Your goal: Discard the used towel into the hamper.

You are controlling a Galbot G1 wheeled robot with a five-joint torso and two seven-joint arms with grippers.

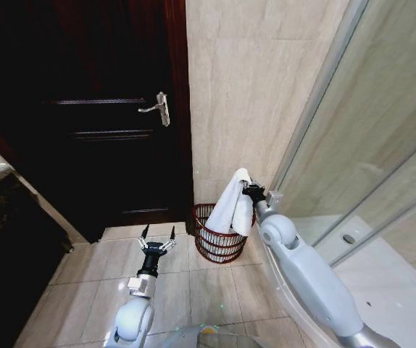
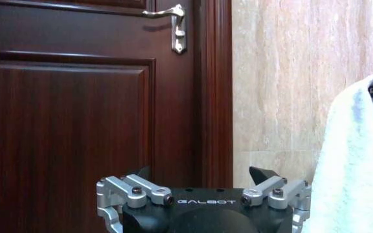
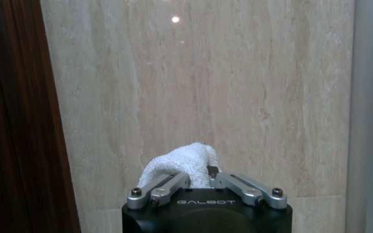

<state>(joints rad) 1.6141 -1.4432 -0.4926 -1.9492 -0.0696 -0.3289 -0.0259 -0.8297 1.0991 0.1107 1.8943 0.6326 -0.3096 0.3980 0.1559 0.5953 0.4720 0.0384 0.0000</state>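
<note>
Even, soft light fell on the beige marble wall tiles (image 1: 251, 87); the dark wooden door (image 1: 85, 109) sank into near-black shadow. A small glare spot (image 3: 175, 19) shone above the jaws. Head-view edges bowed.

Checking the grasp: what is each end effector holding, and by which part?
The right end effector pinches the white towel at its top fold, above the hamper. The left end effector holds nothing.

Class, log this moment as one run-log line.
right gripper: shut on towel, above hamper | left gripper: open, idle beside hamper | towel: not yet released
</note>
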